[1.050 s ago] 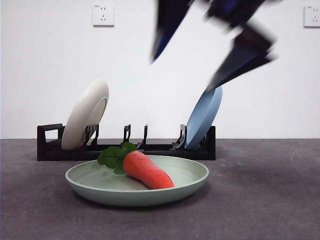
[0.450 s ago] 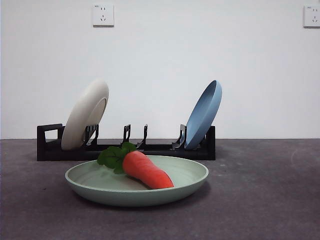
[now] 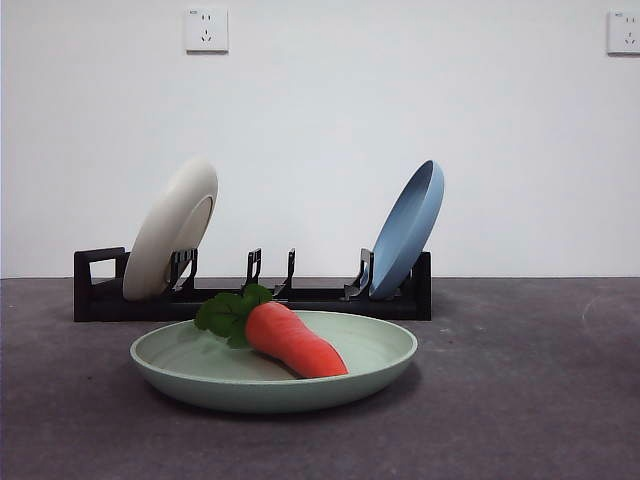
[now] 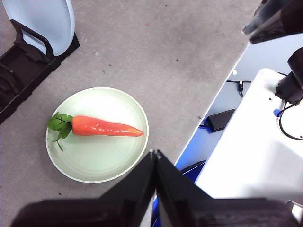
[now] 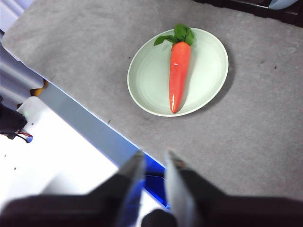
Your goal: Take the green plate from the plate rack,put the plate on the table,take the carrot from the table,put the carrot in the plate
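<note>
The green plate (image 3: 385, 372) lies flat on the table (image 3: 520, 400) in front of the plate rack (image 3: 320, 300). The carrot (image 3: 295, 342) rests inside it, leaves toward the rack. No arm shows in the front view. Both grippers hang high above the table's near edge, clear of the plate. In the left wrist view the left gripper (image 4: 154, 153) is shut and empty, above the plate (image 4: 94, 158) and carrot (image 4: 102, 126). In the right wrist view the right gripper (image 5: 154, 157) is slightly open and empty, with the plate (image 5: 147, 80) and carrot (image 5: 178, 71) far below.
A cream-white plate (image 3: 172, 228) stands at the rack's left end and a blue plate (image 3: 408, 228) at its right end. Beyond the table's front edge are a white stand (image 4: 246, 156) and cables (image 4: 220, 119).
One second ago a blurred dark arm was at the top of the front view; it has risen out of that view. Plate and carrot have not moved.
</note>
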### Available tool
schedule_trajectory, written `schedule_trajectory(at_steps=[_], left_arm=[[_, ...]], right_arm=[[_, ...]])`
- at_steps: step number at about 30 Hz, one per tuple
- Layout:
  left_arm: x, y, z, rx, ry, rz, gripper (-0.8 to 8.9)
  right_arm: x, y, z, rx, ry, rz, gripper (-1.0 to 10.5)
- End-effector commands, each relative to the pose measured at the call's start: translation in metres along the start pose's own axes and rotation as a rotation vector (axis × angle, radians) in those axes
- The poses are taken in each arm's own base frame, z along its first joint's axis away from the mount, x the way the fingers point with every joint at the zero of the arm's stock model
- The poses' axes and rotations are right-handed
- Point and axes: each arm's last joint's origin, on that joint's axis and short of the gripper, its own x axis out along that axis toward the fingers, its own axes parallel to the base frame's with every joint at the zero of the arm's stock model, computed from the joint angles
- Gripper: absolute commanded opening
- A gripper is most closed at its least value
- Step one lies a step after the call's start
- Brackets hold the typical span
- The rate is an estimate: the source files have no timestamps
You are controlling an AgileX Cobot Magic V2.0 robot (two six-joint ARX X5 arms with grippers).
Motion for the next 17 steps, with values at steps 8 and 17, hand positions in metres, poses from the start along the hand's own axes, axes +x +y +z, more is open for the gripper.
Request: schedule_trajectory(at_steps=[8,17], left_arm=[[-0.0008,-0.0002,-0.0003,-0.002,-0.003,-0.001,-0.04],[-0.0008,-0.0012,-0.0003,0.001,-0.003,-0.010,-0.04]], right_arm=[[-0.0015,0.0001,-0.0007,-0.010,-0.011,0.002,0.0],[-0.0015,0.0001,-0.0007,-0.010,-0.012,0.002,0.0]])
